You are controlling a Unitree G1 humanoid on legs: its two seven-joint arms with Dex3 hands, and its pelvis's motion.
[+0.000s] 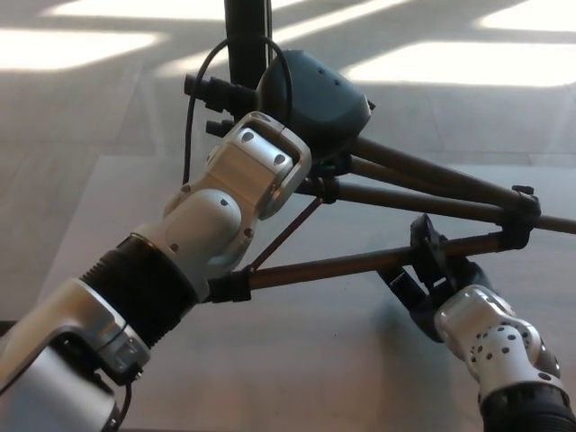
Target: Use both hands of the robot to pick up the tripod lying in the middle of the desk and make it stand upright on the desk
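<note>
Black metal tripod with thin dark legs is tilted over the pale grey desk, legs splayed twd the right. Left hand up by the tripod's head, fingers hidden, can't tell its grip. Right hand wrapped round the lowest leg.

i see my right hand with black fingers curled around the nearest leg of the dark metal tripod; my left hand is up at its head above the grey desk.
</note>
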